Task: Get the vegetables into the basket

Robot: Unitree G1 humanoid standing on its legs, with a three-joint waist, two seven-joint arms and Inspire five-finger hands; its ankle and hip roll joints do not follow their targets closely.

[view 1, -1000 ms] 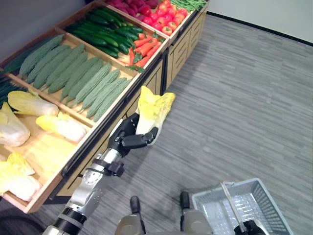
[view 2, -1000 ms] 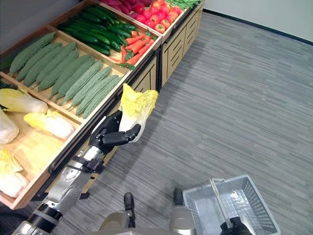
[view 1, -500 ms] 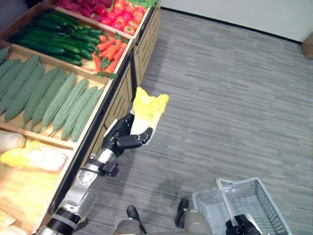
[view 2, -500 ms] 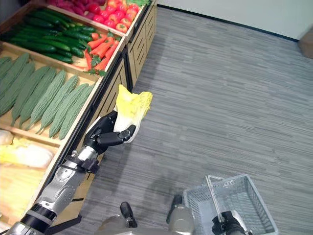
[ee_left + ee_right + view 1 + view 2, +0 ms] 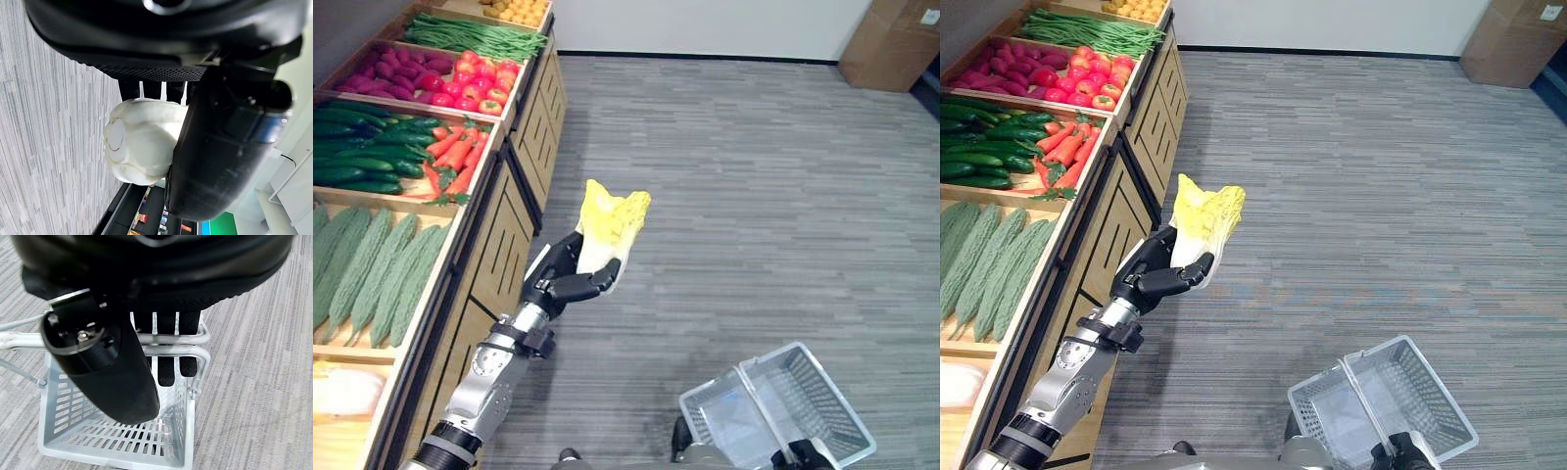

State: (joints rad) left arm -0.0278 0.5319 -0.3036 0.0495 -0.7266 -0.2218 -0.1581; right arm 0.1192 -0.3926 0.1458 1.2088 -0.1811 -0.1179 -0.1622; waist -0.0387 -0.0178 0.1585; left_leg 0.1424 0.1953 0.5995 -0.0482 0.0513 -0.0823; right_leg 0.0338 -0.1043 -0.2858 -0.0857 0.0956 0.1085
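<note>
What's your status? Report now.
Left hand shut on cabbage, held over floor. Right hand shut on basket handle. Path between looks clear.

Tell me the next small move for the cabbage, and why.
Probably swing the left hand rightward and down toward the basket. It grips the cabbage upright over bare floor beside the shelf, while the right hand holds the basket's handle, and the basket looks empty.

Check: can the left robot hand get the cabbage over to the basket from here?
Probably yes. The left robot hand grips the cabbage above bare floor; the basket, hanging from the right robot hand, is empty with its top open.
</note>
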